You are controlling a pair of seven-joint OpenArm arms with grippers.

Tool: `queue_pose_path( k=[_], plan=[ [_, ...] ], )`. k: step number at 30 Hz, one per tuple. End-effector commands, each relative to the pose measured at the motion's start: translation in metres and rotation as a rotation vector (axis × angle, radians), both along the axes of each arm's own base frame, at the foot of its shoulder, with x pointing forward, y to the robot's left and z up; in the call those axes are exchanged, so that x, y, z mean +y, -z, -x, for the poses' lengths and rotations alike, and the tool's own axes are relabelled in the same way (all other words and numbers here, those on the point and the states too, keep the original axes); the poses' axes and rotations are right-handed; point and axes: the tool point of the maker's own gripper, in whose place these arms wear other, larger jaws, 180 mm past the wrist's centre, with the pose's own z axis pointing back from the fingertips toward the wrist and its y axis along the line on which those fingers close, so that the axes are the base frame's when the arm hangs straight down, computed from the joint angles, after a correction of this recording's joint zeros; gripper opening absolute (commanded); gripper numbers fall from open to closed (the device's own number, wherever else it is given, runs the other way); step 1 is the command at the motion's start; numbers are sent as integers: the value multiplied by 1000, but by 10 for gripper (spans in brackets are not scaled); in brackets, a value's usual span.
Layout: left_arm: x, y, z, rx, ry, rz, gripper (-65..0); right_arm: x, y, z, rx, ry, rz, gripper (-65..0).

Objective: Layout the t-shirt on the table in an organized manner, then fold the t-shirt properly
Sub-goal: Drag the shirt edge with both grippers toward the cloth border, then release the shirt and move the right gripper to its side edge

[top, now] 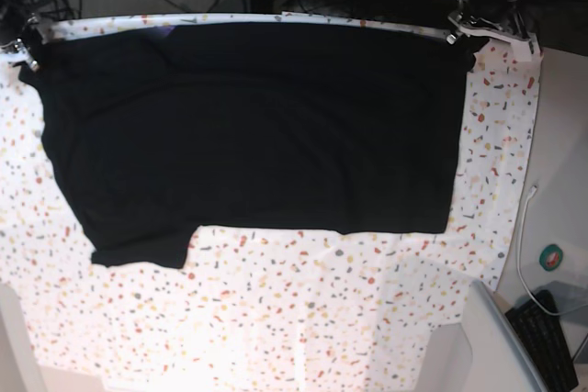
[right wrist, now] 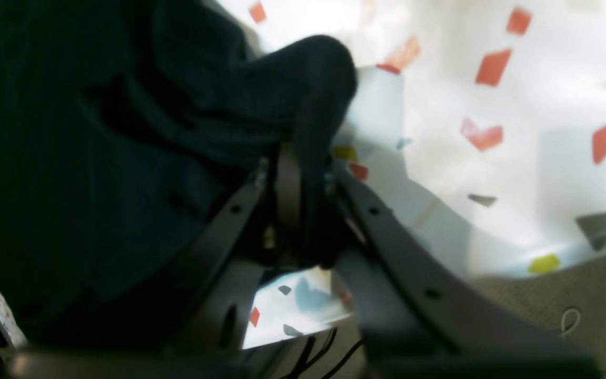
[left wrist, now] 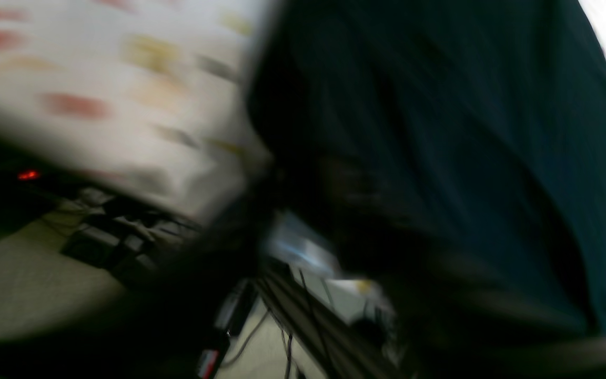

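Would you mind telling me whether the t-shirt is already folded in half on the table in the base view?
Yes, the t-shirt lies folded in half lengthwise across the table, with one sleeve sticking out at its lower left corner.

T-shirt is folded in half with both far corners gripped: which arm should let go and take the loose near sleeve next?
Right, probably. The sleeve lies on the base view's left, the right gripper's side; the left gripper holds the opposite far corner of the t-shirt.

Right gripper (right wrist: 303, 210) is showing dark grey, curved finger arms w/ small round screw holes; left gripper (top: 464, 29) is looking nearly black, details too blurred.
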Motion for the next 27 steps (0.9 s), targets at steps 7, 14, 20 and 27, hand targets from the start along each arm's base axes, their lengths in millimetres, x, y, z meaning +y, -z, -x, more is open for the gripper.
queue_pose_path(
  k=[7, 14, 20, 27],
  plan=[
    [11, -14, -11, -55, 10, -30, -76, -31, -16, 11, -40, 108, 38, -282],
    [72, -67, -19, -165, -108, -183, -81, -62, -75, -27, -151, 36, 215, -282],
    [106, -98, -45, -152, -24, -263, -81, -38, -101, -144, -256, -261, 270, -278],
    [109, -100, -49, -97, 33, -263, -81, -3, -56, -222, -180, -420, 214, -278]
  ],
)
